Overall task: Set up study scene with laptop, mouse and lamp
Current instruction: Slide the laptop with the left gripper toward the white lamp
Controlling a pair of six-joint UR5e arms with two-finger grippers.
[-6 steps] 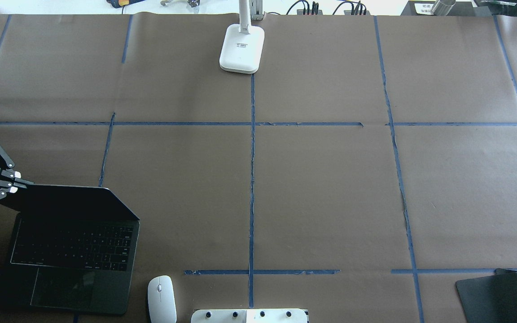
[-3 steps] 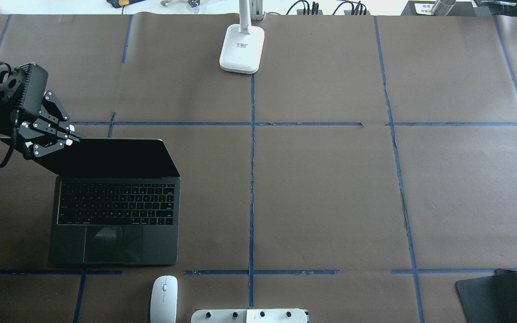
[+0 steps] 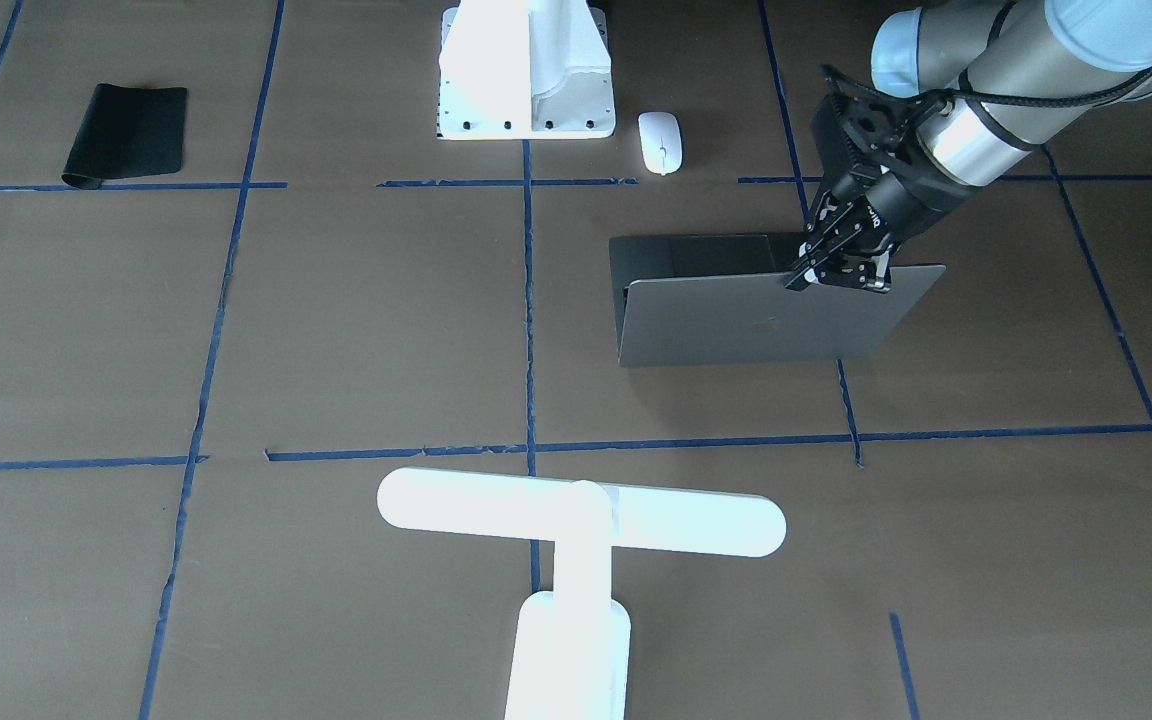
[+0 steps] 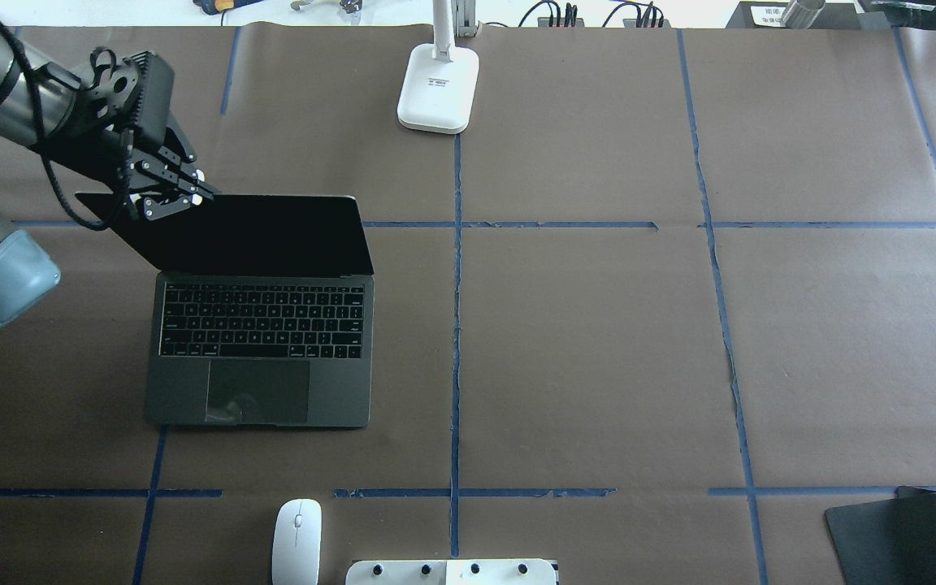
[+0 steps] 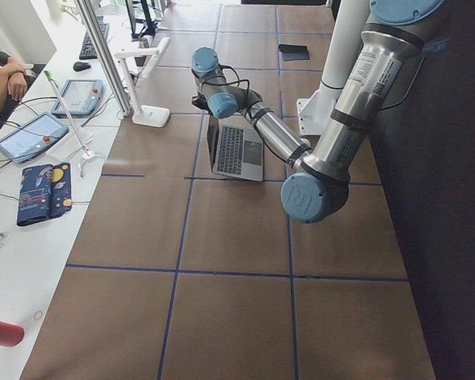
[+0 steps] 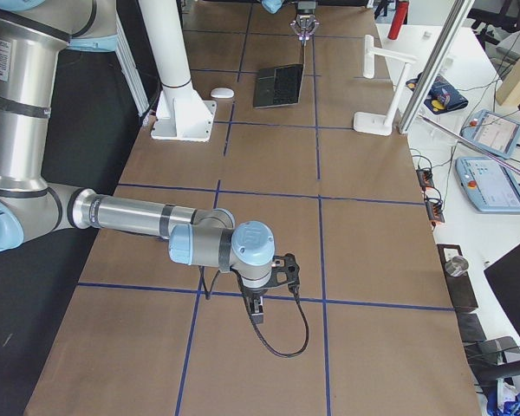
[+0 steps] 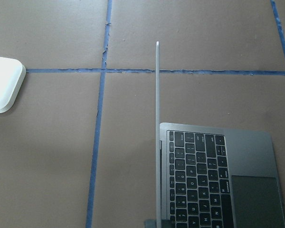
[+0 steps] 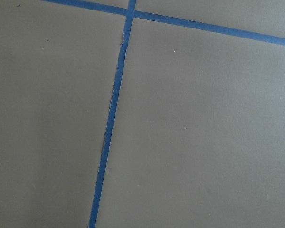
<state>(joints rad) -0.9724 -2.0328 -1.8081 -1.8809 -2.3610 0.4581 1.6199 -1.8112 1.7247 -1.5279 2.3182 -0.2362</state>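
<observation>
The grey laptop [image 4: 261,349] stands open on the brown paper, left of centre, with its dark screen upright. My left gripper [image 4: 171,195] is shut on the lid's top edge, near its middle; the front-facing view shows it [image 3: 841,275] pinching the lid's [image 3: 766,320] upper edge. In the left wrist view the lid [image 7: 157,133] is edge-on beside the keyboard. The white mouse [image 4: 297,540] lies near the front edge, apart from the laptop. The white lamp's base [image 4: 438,88] stands at the far centre, its bar head [image 3: 581,512] level. My right gripper [image 6: 258,312] hangs far to the right; I cannot tell whether it is open.
A black mat [image 4: 890,536] lies at the front right corner. A white bolted mount [image 4: 452,572] sits at the front centre, close to the mouse. Blue tape lines cross the paper. Tablets and a person's hand [image 5: 8,79] are on a side table beyond the lamp.
My left gripper has carried the open laptop away from the front left edge, further from the robot and to the right. The lamp and mat have not moved.
</observation>
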